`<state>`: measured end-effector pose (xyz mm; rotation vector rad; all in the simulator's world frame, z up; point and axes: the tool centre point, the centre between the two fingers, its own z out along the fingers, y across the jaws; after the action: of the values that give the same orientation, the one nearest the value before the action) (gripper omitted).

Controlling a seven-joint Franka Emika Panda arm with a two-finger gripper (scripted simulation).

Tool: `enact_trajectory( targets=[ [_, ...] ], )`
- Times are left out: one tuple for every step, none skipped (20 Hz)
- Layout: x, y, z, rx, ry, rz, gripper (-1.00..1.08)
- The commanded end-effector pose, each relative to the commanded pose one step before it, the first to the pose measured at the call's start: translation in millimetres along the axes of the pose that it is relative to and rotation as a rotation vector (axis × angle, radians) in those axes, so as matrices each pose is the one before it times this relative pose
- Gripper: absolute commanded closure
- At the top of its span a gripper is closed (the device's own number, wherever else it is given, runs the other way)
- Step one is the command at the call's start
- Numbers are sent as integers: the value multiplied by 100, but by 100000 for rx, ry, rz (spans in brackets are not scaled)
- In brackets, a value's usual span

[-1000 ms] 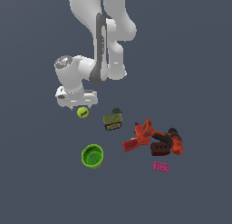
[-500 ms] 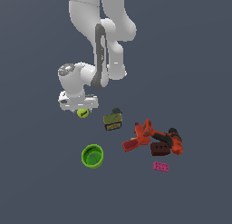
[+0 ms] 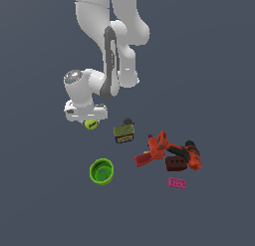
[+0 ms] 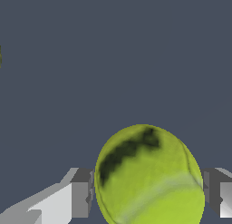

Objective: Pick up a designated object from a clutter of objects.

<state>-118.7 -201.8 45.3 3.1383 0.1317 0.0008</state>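
Gripper [image 3: 90, 121] sits closed on the tennis ball [image 3: 90, 124], one finger pad [image 4: 81, 193] on each side in the wrist view, ball [image 4: 149, 177] between them with its dark mark facing the camera. Lower edge of the ball is cut off by the frame there, so the contact points themselves aren't fully visible. In the exterior view the ball mostly shows below the white hand, only its top hidden; can't tell whether it touches the grey bench [image 3: 45, 200] or is clear of it.

Rest of the clutter is off toward the exterior view's right: olive boxy item [image 3: 124, 131] nearest, then the orange-red tools [image 3: 158, 148], dark red block [image 3: 176, 164] and pink flat brick [image 3: 177, 183] (the tools and dark red block crowd together, edges hard to separate). Green cup [image 3: 101, 171] stands apart, below the gripper in that view.
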Motion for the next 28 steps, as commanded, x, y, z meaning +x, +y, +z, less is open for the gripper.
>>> enact_trajectory(
  targets=[
    [15, -82, 102, 67, -127, -168, 108],
    [-5, 65, -118, -79, 177, 123, 108],
    [8, -17, -22, 0, 0, 0, 108],
    [25, -52, -65, 0, 0, 0, 108],
    [41, -86, -108, 0, 0, 0, 108],
    [57, -120, -151, 0, 0, 0, 108],
    [73, -154, -194, 0, 0, 0, 108],
    [89, -188, -237, 0, 0, 0, 108],
    [106, -222, -281, 0, 0, 0, 108],
    [121, -255, -323, 0, 0, 0, 108],
    [137, -287, -364, 0, 0, 0, 108],
    [152, -318, -405, 0, 0, 0, 108],
    [167, -348, -445, 0, 0, 0, 108],
    [181, -378, -485, 0, 0, 0, 108],
    [196, -408, -525, 0, 0, 0, 108],
    [208, -425, -549, -25, -53, 36, 108],
    [226, -468, -608, 0, 0, 0, 108],
    [241, -497, -647, -60, -31, 13, 108],
    [255, -525, -688, 0, 0, 0, 108],
    [270, -555, -729, -64, -25, 10, 108],
    [283, -578, -765, 0, 0, 0, 108],
    [298, -610, -806, -92, -30, 13, 108],
    [312, -635, -843, -66, -18, 8, 108],
    [325, -657, -878, 0, 0, 0, 108],
    [338, -688, -914, -95, -22, 10, 108],
    [342, -694, -923, -67, -14, 6, 108],
    [340, -684, -916, 0, 0, 0, 108],
    [341, -693, -917, -68, -11, 2, 108]
  ],
)
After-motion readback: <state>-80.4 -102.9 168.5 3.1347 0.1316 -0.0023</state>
